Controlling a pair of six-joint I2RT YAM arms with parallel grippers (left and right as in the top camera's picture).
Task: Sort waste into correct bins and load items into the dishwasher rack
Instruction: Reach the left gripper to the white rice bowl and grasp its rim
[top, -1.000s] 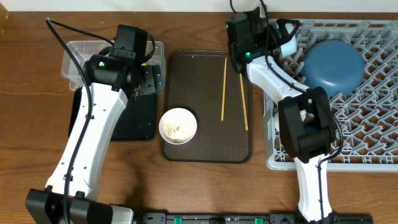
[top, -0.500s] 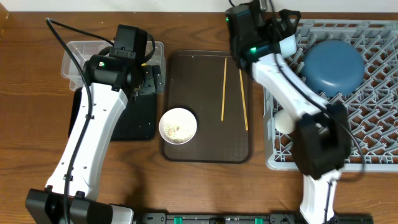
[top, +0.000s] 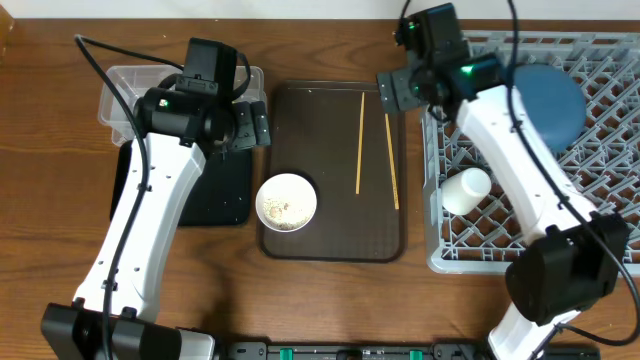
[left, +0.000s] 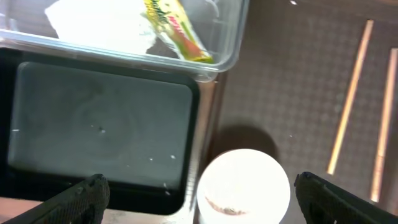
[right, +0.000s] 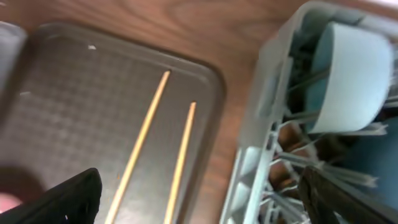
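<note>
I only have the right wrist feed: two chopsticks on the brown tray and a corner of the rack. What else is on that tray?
Observer: One small white bowl with rice grains in it, at the near-left corner of the brown tray.
Operator: Where is the white cup?
Observer: The white cup is in the dishwasher rack, near its left edge, apparently lying on its side.
Operator: And where are the tissue and wrapper?
Observer: The tissue and the snack wrapper both sit inside the clear tub.
</note>
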